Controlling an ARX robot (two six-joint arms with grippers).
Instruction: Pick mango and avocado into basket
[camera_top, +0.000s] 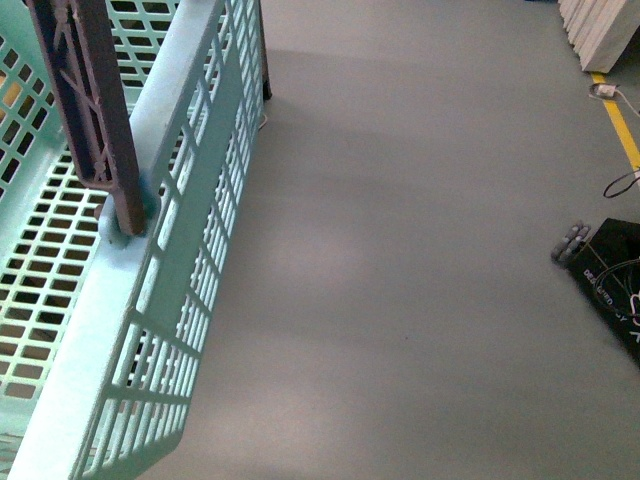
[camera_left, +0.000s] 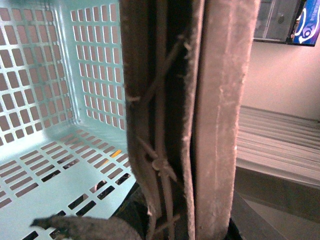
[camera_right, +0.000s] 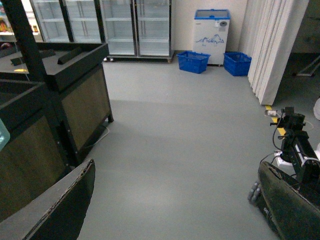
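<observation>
Steadily hold the basket (camera_top: 150, 330) level by its handle (camera_left: 215, 125); your right tool (camera_right: 170, 210) is spread and empty, your left tool's (camera_left: 150, 227) state I cannot tell.

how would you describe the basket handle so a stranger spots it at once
The light teal basket fills the left of the front view. From a pivot on its rim rises the handle, a ribbed bar. It alone is brown-grey; everything around it is teal.
</observation>
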